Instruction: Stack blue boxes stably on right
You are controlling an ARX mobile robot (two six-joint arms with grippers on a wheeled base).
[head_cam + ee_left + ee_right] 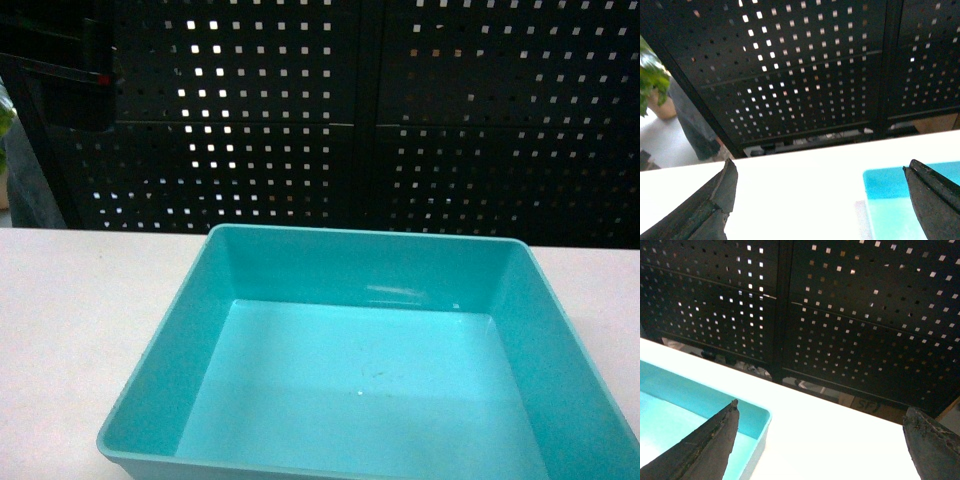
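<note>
Ahead of me the black perforated panel wall (400, 110) fills the whole upper part of the head view, light showing through its square holes, and it stands right behind the far edge of the pale table (70, 320). The table runs out of view to the left and right, and bare surface shows on both sides of the tub.

The turquoise tub (360, 270) sits on the table directly below the head camera, slightly right of centre. Its far rim lies near the table's back edge, its left wall slopes down to a rounded near-left corner, and its right wall and near rim run out of the picture. I see only this one tub; nothing lies inside it.

From the left wrist I see my left gripper (825, 200) with both dark fingers spread wide, bare table between them and the tub's corner beside the right-hand finger. On the right wrist my right gripper (820, 440) is likewise spread wide, holding nothing; one finger (710, 445) hangs over the tub's interior near its corner, the other over bare table.

A green plant (650, 82) shows at far left.
</note>
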